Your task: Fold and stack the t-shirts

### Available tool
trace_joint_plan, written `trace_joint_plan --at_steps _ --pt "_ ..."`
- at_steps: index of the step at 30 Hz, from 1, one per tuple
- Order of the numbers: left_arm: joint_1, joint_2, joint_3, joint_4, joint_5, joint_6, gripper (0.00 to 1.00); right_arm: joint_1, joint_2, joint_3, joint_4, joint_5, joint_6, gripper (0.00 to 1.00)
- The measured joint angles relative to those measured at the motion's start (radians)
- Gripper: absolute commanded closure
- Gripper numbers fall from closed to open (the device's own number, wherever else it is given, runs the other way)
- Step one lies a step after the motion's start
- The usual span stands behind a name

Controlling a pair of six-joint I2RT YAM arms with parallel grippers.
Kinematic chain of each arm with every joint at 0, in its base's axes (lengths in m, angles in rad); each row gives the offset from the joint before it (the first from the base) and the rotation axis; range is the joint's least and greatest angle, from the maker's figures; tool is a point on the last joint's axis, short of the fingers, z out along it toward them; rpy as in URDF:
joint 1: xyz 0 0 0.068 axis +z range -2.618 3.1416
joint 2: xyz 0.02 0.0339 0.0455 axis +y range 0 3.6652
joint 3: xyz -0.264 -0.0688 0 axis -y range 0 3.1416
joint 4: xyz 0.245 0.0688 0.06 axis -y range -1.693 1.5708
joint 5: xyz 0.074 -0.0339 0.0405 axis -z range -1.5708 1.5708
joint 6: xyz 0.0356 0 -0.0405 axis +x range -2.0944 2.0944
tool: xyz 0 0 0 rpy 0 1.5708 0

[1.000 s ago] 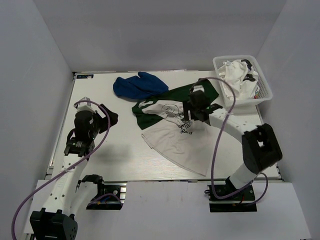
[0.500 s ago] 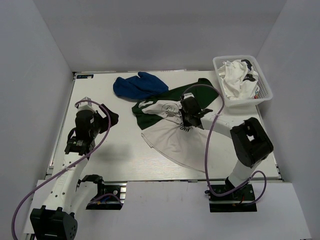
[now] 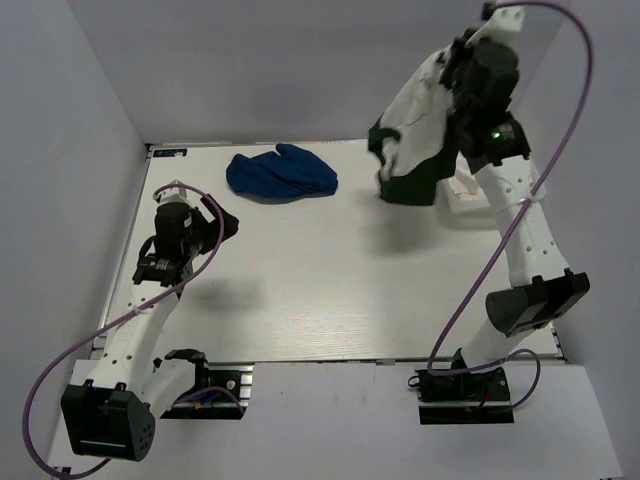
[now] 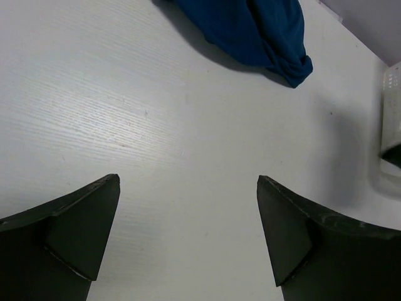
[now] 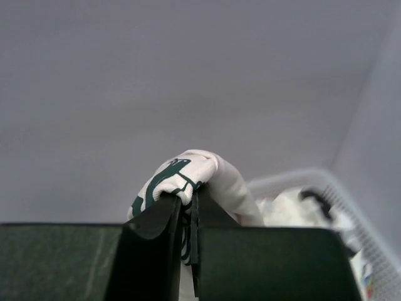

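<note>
My right gripper is raised high over the table's back right and is shut on a fold of a white t-shirt with dark green print. The white t-shirt hangs down from it. Its dark green part dangles at the bottom, just above the table. A royal blue t-shirt lies crumpled at the back of the table, also in the left wrist view. My left gripper hovers open over bare table at the left, nothing between its fingers.
The white mesh basket with white garments stands at the back right, mostly hidden behind the right arm and hanging cloth in the top view. Grey walls enclose the white table on three sides.
The right gripper shut on the white t-shirt on the table and swung it high up toward the back right; its dark green part rose with it. The left arm barely moved.
</note>
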Motion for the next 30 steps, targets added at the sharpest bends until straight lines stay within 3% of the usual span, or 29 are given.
trace_joint_plan --at_steps 3,6,11,15,16,17,18,19,25,30 --pt "0.000 0.064 0.046 0.008 -0.004 0.002 0.00 -0.089 0.095 0.225 0.000 0.048 -0.035 1.00" --pt "0.000 0.140 0.095 0.017 -0.008 0.011 0.00 -0.173 0.173 0.330 0.031 0.093 -0.070 1.00" --pt "0.000 0.280 0.179 0.034 -0.013 0.034 0.00 -0.299 0.288 0.332 0.075 0.110 -0.104 1.00" --pt "0.000 0.398 0.245 0.040 -0.015 0.043 0.00 -0.360 0.359 0.243 0.083 0.091 -0.097 1.00" --pt "0.000 0.431 0.265 0.040 -0.016 0.047 0.00 -0.370 0.368 0.206 0.082 0.084 -0.084 0.88" --pt "0.000 0.467 0.289 0.038 -0.016 0.050 0.00 -0.380 0.380 0.173 0.076 0.076 -0.071 0.42" --pt "0.000 0.500 0.312 0.036 -0.018 0.053 0.00 -0.388 0.395 0.151 0.059 0.064 -0.046 0.21" --pt "0.000 0.542 0.344 0.032 -0.018 0.059 0.00 -0.394 0.410 0.143 0.036 0.053 -0.028 0.10" --pt "0.005 0.827 0.634 0.003 -0.043 0.099 0.00 -0.384 0.410 0.092 -0.056 -0.126 0.036 0.10" --pt "0.007 1.132 0.970 -0.074 -0.066 0.116 0.00 -0.238 0.298 -0.062 -0.021 -0.264 0.021 0.10"
